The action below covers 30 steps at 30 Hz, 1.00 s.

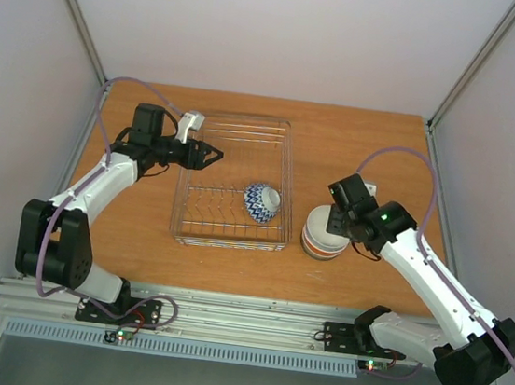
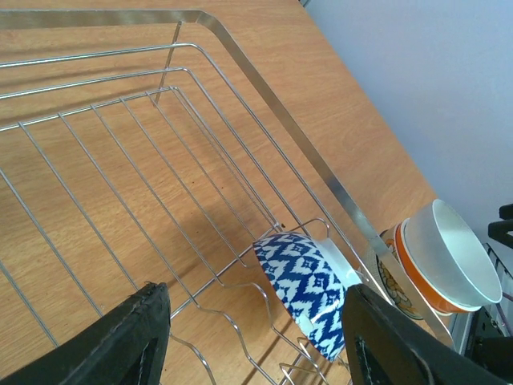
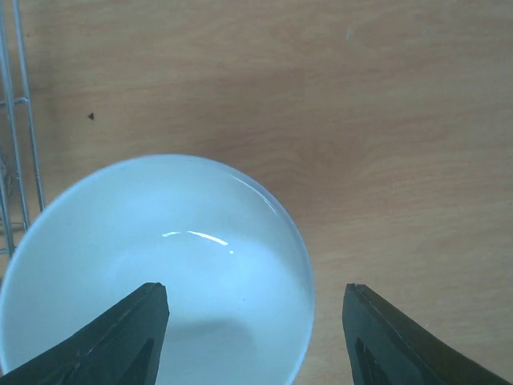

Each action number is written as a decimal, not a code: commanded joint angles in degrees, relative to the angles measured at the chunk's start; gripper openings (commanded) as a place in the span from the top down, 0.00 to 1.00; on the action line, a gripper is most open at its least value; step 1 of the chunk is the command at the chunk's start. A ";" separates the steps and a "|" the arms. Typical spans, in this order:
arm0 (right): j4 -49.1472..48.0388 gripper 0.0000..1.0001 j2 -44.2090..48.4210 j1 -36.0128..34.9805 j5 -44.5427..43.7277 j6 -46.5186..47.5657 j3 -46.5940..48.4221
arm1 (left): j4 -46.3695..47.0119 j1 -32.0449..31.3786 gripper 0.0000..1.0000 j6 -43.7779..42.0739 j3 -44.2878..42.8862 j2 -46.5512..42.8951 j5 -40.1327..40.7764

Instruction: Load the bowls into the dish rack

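The silver wire dish rack (image 1: 244,117) lies at the middle left of the table. A blue-white zigzag bowl (image 1: 261,202) leans on its edge among the tines at the rack's near right; the left wrist view shows it too (image 2: 309,290). A stack of bowls (image 1: 324,240) stands just right of the rack, with a plain white bowl (image 3: 152,265) on top and an orange bowl (image 2: 410,281) under it. My left gripper (image 1: 213,156) is open and empty above the rack's left part. My right gripper (image 1: 336,223) is open over the stack, its jaws straddling the white bowl's right rim.
The rack's right rim (image 2: 321,172) runs between the blue bowl and the stack. Rack wires (image 3: 16,120) show at the left edge of the right wrist view. Bare wooden table (image 1: 367,140) lies behind and right of the stack. White walls enclose three sides.
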<state>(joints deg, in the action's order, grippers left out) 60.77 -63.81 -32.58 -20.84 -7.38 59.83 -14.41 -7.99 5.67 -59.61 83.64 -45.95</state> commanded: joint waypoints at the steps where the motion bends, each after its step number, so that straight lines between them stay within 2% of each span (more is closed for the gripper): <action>1: -0.39 0.38 1.90 1.87 2.65 -4.39 -2.29 | 0.47 0.25 0.41 -0.27 -1.20 0.45 -1.31; 11: -5.99 0.45 0.55 6.30 6.91 -5.50 -10.54 | 0.41 0.25 0.41 -0.22 -1.07 0.27 -1.23; 22: -6.11 0.57 0.09 7.00 5.66 -4.98 -9.89 | 0.27 0.25 0.41 -0.27 -1.11 0.95 -1.06; 30: -4.85 0.75 0.76 7.00 4.53 -4.94 -8.98 | 0.24 0.25 0.41 -0.31 -1.17 1.43 -0.94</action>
<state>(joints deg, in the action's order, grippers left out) 55.02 -64.10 -25.91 -14.81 -11.86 49.06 -14.41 -7.99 5.69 -59.61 84.36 -46.11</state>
